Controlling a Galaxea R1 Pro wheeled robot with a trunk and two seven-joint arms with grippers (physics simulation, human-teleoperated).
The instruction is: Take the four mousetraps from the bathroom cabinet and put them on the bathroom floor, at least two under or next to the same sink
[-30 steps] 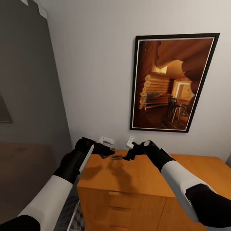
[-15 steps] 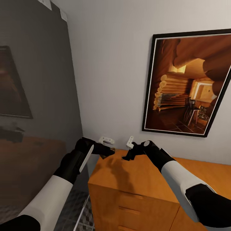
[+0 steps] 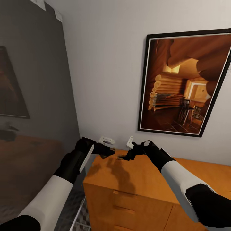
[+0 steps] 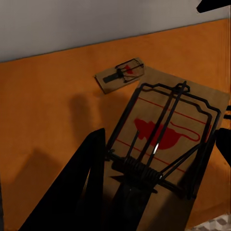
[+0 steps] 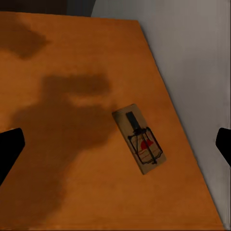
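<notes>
1. Left gripper is clamped on a mousetrap, board jutting out past the fingertips above the cabinet top.
2. Right gripper is spread wide, nothing between the fingers.
3. Beyond both fingertips, a second mousetrap lies flat on the cabinet top near the wall.

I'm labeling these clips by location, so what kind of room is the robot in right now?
Probably a bathroom, though no fixture shows. An orange-brown wooden cabinet stands against a white wall under a framed picture, patterned floor tiles show beside it, and a mousetrap lies on its top.
</notes>
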